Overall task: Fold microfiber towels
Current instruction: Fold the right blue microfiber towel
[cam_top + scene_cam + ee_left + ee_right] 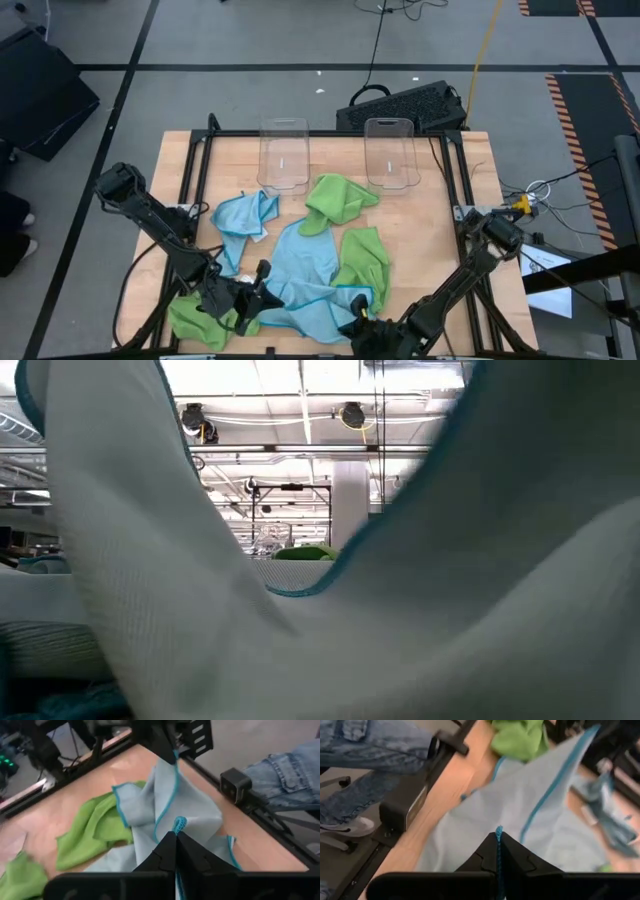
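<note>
1. The large light blue towel (305, 270) lies spread and rumpled across the near middle of the wooden table (470, 190); it is the one in hand, and it shows no fold as yet.

2. The left gripper (262, 283) sits at the towel's near-left edge; in the left wrist view its jaws are pressed together on a pinch of teal hem, so it has hold of the cloth there.

3. The right gripper (362, 322) is at the near-right corner of the same towel; in the right wrist view its jaws are shut tight with the teal edge caught between them; the cloth rises from the table toward both grips.

4. The other cloths lie unfolded; a smaller blue towel (245, 215) is bunched on the left; a green towel (338, 200) is crumpled just in front of the two clear bins (390, 150); a second green towel (362, 262) lies beside the big blue one on the right; a third green towel (200, 318) is heaped at the near-left corner, under the left arm.

5. Both bins stand empty at the far edge; no folded towel is anywhere on the table.

6. My judgement: the task is at its very start; two corners of the first towel are gripped, its fold is still to make, and four more cloths wait after it.
</note>
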